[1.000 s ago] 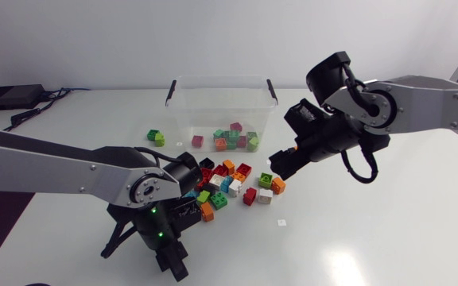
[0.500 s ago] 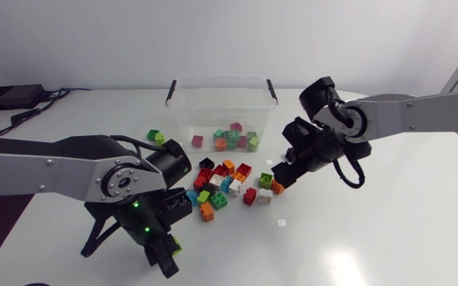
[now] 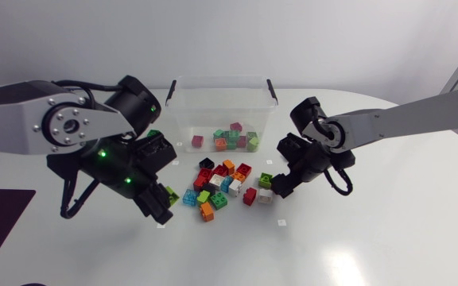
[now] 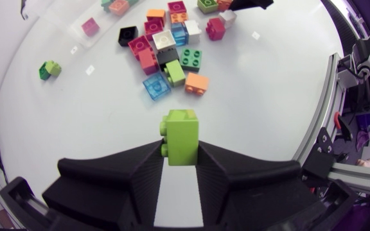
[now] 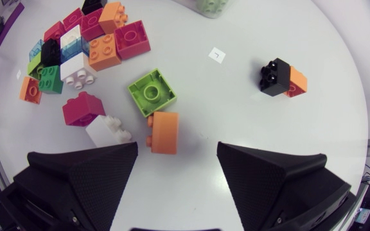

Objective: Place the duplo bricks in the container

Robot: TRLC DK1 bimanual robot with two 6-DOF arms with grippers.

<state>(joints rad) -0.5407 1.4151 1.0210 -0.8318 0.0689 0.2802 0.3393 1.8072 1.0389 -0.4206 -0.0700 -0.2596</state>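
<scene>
Lime duplo brick (image 4: 181, 136), clamped in left jaws, has moved nearer the pile (image 3: 221, 187); spread right jaws descended there.

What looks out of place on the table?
Two green bricks sit alone, far from the main pile. The orange brick ahead of the right gripper lies tipped on its side.
</scene>
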